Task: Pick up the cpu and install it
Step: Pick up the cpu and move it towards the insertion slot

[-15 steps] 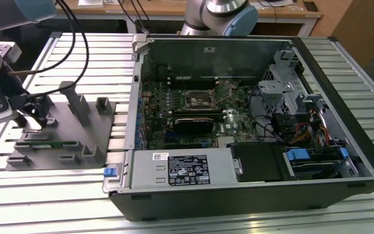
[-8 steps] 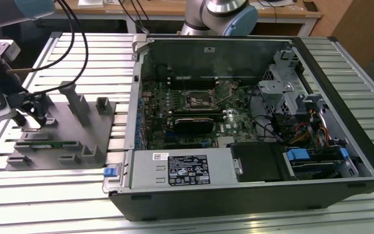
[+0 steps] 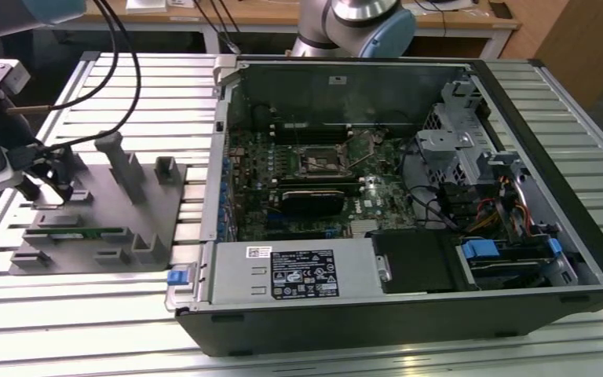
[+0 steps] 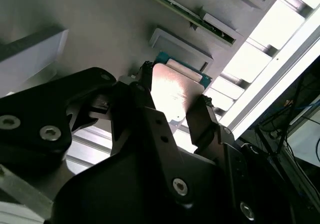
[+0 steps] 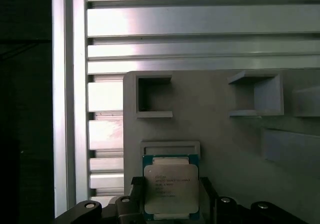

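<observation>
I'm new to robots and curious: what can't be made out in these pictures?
The cpu's near edge: first wrist view, covered by the gripper.
Whether the cpu rests on the grey tray or is lifted: second wrist view, the gripper hides the contact.
Whether the motherboard socket is empty: exterior view, too small.

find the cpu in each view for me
exterior view: too small to pick out; the claw hangs over the grey tray at the exterior view's left
first wrist view: the cpu shows beside a raised tray pocket
second wrist view: the cpu shines against the tray's floor
shared landmark: the grey tray
</observation>
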